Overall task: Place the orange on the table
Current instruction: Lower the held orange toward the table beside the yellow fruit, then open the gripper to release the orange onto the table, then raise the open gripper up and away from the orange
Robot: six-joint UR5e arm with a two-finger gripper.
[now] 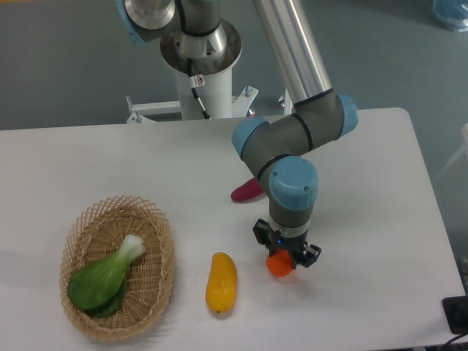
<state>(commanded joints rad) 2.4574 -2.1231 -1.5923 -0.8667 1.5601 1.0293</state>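
The hand (286,256) points straight down over the white desk (365,219), and the orange (278,265) sits between its fingers, which look closed around the fruit's upper half. The orange lies low, at or just above the desk surface near the front right area; whether it already touches the desk cannot be told from this view.

Just to the left lies a yellow-orange mango-like fruit (221,282), near but apart from the orange. A purple sweet potato (247,191) pokes out from behind the arm's wrist. Farther left, a wicker basket (157,227) holds a bok choy (106,278).

The main risk, as I judge it, is rolling. The orange is round and smooth, so if the fingers part while it hangs above the desk, it may drop, bounce and roll toward the mango-like fruit or the front edge. An uneven opening could also nudge it sideways. If the arm instead presses lower with the fruit already seated, it could squash it against the desk. Lifting away before the fingers fully clear could drag the orange along.
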